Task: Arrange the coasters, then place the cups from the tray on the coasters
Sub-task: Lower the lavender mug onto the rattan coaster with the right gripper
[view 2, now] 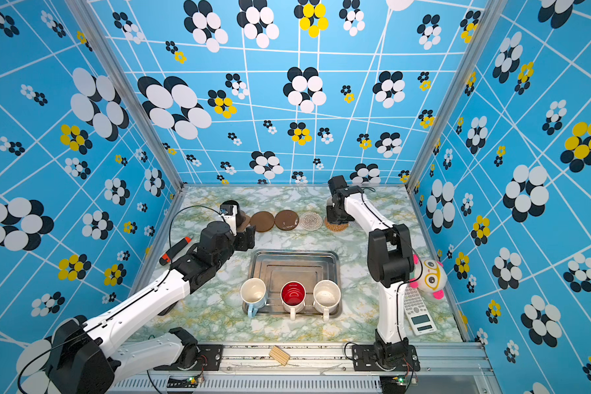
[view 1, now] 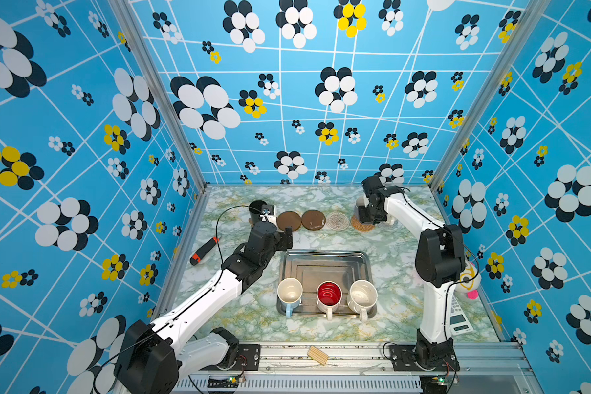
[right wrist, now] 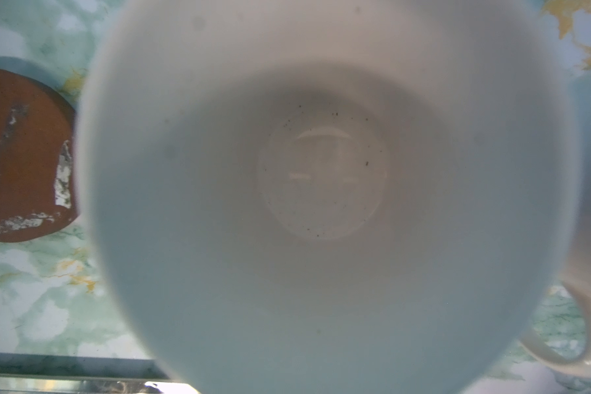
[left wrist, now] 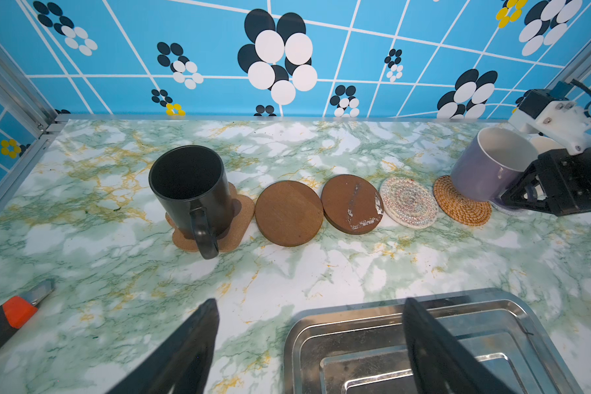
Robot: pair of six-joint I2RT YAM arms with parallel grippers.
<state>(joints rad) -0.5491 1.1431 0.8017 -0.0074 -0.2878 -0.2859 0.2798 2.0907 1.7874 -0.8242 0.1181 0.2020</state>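
Along the back runs a row of coasters: a paw-shaped one point(left wrist: 243, 211), two dark-brown discs point(left wrist: 289, 213) point(left wrist: 352, 204), a whitish lacy disc point(left wrist: 408, 201) and a rattan disc point(left wrist: 458, 204). The black mug point(left wrist: 188, 191) stands on the paw coaster. My right gripper point(left wrist: 522, 194) is shut on the lavender mug point(left wrist: 485, 167), which is upright over the rattan disc. A cream mug's handle point(right wrist: 587, 307) shows beside it. The steel tray point(view 1: 325, 269) holds the light blue point(view 1: 289, 293), red-inside point(view 1: 329, 295) and speckled point(view 1: 363, 296) mugs. My left gripper point(left wrist: 309, 303) hangs open and empty above the tray's far-left corner.
An orange-and-black box cutter point(view 1: 203, 250) lies left of the tray near the left wall. A calculator point(view 1: 458, 314) and a plush toy point(view 1: 471, 279) sit by the right wall. A small wooden piece point(view 1: 318, 354) rests on the front rail.
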